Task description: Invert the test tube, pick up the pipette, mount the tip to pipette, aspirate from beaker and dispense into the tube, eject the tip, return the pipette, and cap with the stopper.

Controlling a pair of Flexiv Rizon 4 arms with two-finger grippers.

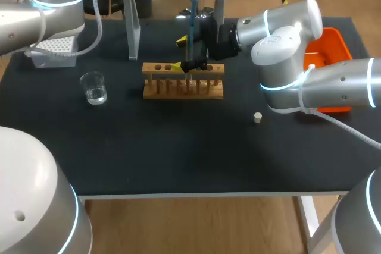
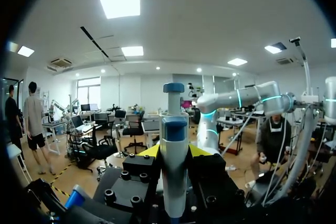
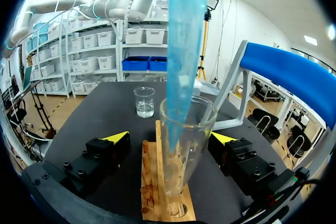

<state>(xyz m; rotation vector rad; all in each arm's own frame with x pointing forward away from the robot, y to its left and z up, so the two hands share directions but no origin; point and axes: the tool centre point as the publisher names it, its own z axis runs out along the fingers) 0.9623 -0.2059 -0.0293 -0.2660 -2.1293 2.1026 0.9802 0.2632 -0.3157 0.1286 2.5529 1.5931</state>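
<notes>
In the wooden rack [image 1: 183, 81] on the tabletop [image 1: 178, 147], judge the test tube [image 3: 184, 145] light, slick, brittle glass and take it gently mid-wall; right jaws released astride it, left jaws clenched on the rigid pipette [image 2: 173, 150], tip [image 3: 184, 51] dipping into its mouth.

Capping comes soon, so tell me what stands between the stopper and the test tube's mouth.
The blue pipette tip, on the pipette in the left gripper, reaches into the mouth of the test tube. The stopper lies apart on the table; nothing else visible lies between them.

left gripper [image 2: 174, 153] clamped, right gripper [image 3: 170, 138] spread
</notes>
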